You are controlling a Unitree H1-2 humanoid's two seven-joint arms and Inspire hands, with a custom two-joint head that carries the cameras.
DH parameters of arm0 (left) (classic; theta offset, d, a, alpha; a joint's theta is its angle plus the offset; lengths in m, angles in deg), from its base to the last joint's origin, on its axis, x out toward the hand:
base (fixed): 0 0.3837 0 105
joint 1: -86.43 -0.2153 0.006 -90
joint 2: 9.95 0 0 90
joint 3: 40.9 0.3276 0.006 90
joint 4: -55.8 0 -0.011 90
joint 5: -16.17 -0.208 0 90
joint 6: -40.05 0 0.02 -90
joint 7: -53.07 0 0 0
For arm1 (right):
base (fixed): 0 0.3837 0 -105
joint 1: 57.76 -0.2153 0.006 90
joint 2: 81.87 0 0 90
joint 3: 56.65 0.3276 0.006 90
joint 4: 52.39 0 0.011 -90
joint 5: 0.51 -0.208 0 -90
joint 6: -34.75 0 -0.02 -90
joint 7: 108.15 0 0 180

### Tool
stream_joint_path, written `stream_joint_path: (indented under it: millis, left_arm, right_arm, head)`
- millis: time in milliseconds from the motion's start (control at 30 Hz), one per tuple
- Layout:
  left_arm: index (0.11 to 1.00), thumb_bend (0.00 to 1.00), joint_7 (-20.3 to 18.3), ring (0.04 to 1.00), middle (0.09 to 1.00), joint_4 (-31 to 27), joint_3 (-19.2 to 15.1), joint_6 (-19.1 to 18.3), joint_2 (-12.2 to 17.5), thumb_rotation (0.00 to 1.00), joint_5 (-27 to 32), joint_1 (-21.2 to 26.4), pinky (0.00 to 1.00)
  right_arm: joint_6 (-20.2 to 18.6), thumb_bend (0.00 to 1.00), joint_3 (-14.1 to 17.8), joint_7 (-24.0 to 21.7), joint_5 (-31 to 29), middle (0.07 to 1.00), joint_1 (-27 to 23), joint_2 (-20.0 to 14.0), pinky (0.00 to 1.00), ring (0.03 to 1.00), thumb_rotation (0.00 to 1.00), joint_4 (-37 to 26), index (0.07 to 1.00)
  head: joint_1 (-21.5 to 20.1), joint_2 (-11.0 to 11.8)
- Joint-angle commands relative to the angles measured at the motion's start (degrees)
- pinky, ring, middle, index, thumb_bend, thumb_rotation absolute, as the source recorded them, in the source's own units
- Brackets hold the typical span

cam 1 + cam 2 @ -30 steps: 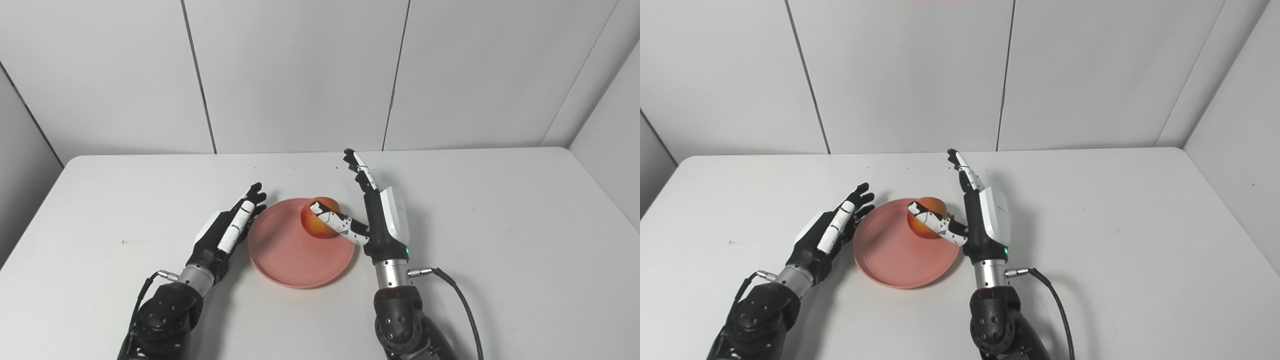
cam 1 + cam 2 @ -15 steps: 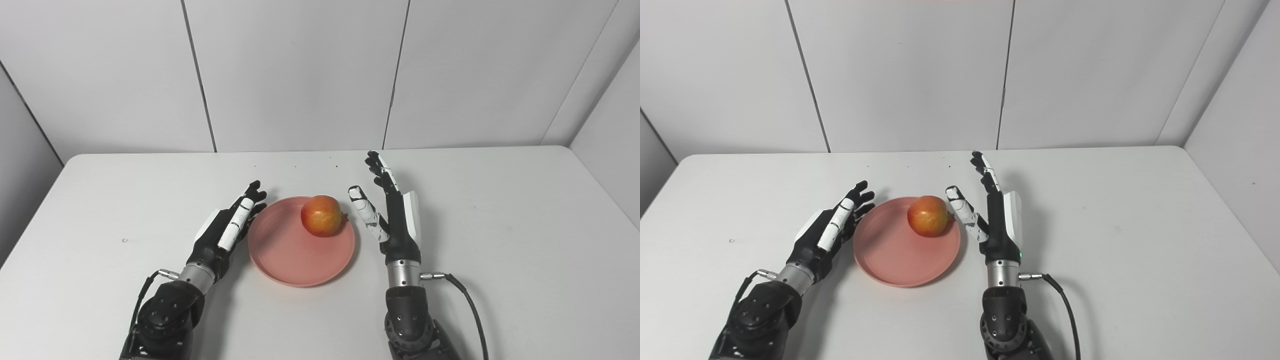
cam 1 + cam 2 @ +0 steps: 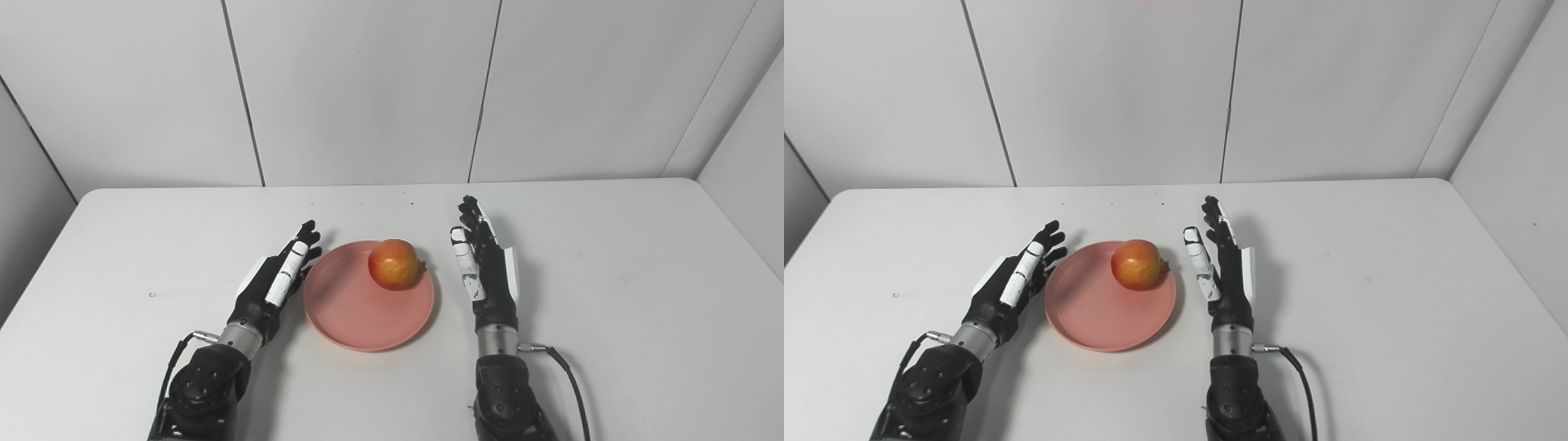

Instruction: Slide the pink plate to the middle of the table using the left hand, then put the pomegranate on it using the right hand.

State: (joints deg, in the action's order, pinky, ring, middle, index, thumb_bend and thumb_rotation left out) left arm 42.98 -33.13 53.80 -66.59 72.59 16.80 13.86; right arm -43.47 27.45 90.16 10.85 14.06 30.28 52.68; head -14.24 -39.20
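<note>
Bright, even light; soft shadows

Two black jointed robot hands with white plastic shell panels: left hand [image 3: 274,283] lower left of frame, right hand [image 3: 487,275] lower centre-right. Silver metal wrist cuffs [image 3: 497,339] sit above black rounded forearm housings [image 3: 205,386] dotted with small screws. Thin black cable with silver plug [image 3: 566,380] exits each wrist.
</note>
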Motion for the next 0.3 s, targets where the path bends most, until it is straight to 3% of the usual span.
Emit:
stream_joint_path:
  millis: [0, 267]
  left_arm:
    - [1.000, 0.48, 1.3, 0.970, 0.996, -1.3, -0.5, 2.3, -0.1, 1.00, -1.1, 0.8, 0.94]
    - [1.000, 0.49, 3.1, 0.983, 1.000, -0.8, -1.2, 4.4, -1.4, 1.00, -1.7, 0.6, 0.95]
  right_arm:
    - [1.5, 0.58, 0.5, -1.2, -1.0, 0.894, -1.1, 0.5, 0.89, 0.886, 1.00, -1.1, 0.898]
    - [0.0, 0.57, 2.1, -2.9, -3.7, 0.901, -0.6, 1.2, 0.90, 0.879, 1.00, -1.1, 0.899]
  head:
    - [0.1, 0.1]
    - [1.2, -0.1]
